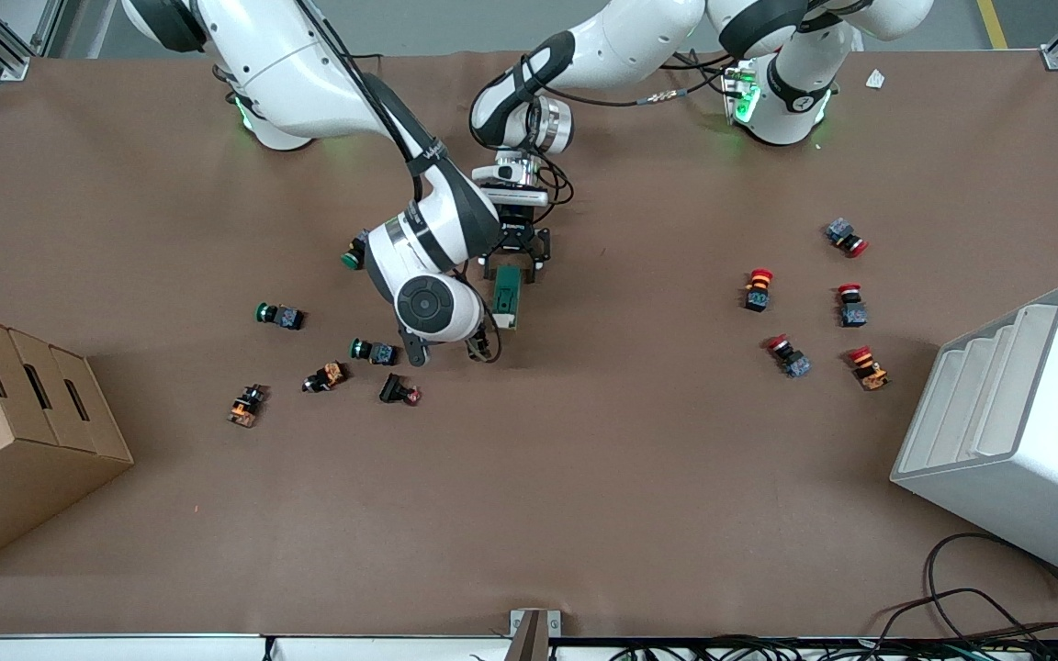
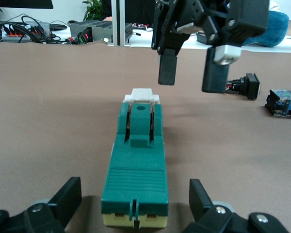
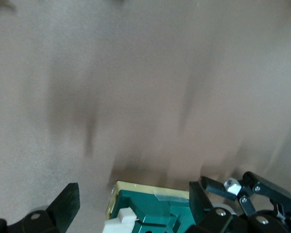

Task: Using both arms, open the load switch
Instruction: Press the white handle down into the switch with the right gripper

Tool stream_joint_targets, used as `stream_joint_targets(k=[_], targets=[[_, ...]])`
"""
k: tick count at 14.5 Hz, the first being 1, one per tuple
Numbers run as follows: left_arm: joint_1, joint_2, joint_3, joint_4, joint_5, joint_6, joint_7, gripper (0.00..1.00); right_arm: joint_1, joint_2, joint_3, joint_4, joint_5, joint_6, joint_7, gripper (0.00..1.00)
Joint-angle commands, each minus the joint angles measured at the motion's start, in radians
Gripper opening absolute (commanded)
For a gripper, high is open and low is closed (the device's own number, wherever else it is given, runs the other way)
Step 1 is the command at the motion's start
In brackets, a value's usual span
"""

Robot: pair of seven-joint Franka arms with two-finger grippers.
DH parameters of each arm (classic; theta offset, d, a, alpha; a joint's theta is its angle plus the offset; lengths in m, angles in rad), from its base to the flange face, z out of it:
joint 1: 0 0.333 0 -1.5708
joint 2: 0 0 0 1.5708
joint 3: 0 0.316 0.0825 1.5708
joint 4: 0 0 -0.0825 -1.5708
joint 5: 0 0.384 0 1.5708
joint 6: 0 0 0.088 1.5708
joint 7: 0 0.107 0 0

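The dark green rectangular load switch (image 1: 507, 297) with white lever lies flat on the brown table (image 1: 584, 477), left pincer (image 1: 517, 260) spread apart straddling one end, right pincer (image 2: 189, 73) parted just above the lever end.

A cardboard box (image 1: 19, 431) sits at the tabletop's edge at the right arm's end, a white bin (image 1: 1016, 431) at the left arm's end. Green buttons (image 1: 279, 316) and red buttons (image 1: 758, 289) lie scattered between them.
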Motion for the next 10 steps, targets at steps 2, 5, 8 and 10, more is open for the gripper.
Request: stream_joint_targets(k=[2,5,8,10], targets=[[-0.021,0.029,0.003,0.009,0.01,-0.004,-0.015,0.98,0.018,0.028,0.002,0.018,0.03,-0.001,0.059,1.0],[-0.022,0.03,0.003,0.008,0.009,-0.004,-0.011,0.98,0.024,0.028,0.038,0.018,0.03,-0.004,0.111,1.0],[-0.022,0.035,0.003,0.009,0.01,-0.004,-0.01,0.98,0.024,0.022,0.065,0.024,0.029,-0.014,0.135,1.0],[-0.027,0.036,0.003,0.008,0.008,-0.005,-0.002,0.98,0.013,0.021,0.065,0.059,0.029,-0.081,0.134,1.0]])
